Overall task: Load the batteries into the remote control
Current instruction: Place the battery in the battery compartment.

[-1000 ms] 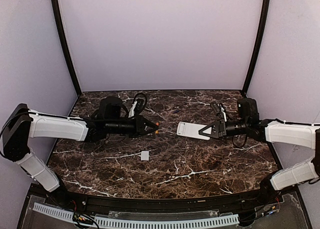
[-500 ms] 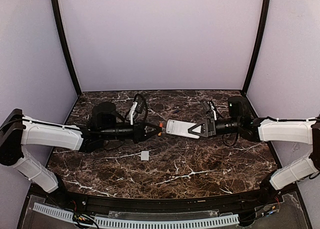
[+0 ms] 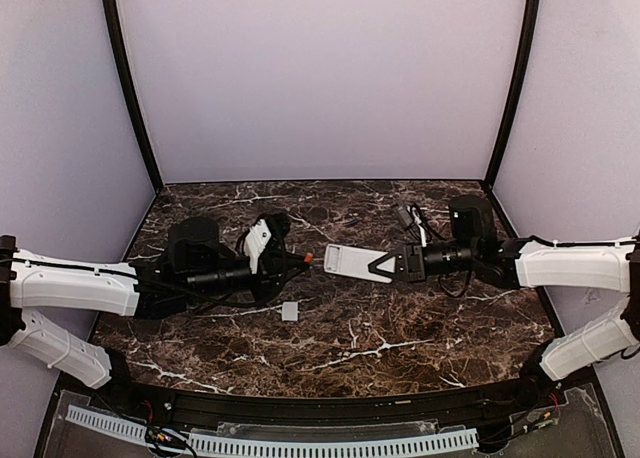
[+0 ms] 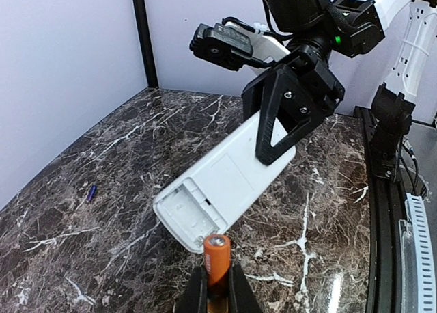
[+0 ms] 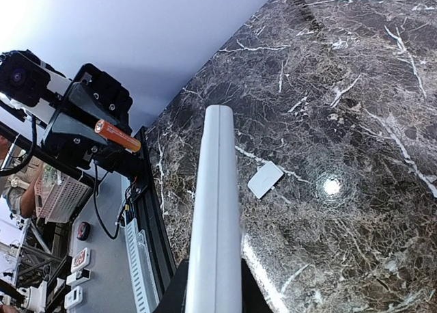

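Observation:
My left gripper (image 3: 298, 262) is shut on the orange-copper battery (image 4: 216, 257), held above the table with its tip just short of the remote control's open battery compartment (image 4: 189, 211). The white remote control (image 3: 349, 261) is held in the air back side up, and my right gripper (image 3: 398, 266) is shut on its far end. In the right wrist view the remote (image 5: 215, 210) shows edge-on between my fingers, with the orange battery (image 5: 117, 135) beyond it. The dark blue battery (image 4: 90, 192) lies on the table towards the back.
The small white square cover plate (image 3: 290, 311) lies on the marble table (image 3: 420, 328) in front of the grippers; it also shows in the right wrist view (image 5: 265, 180). Black cables (image 3: 280, 200) lie at the front edge near the left arm's base.
My right gripper has carried the remote leftwards towards the centre. My left arm has drawn back and turned, so the orange battery's tip now sits right at the remote's open end.

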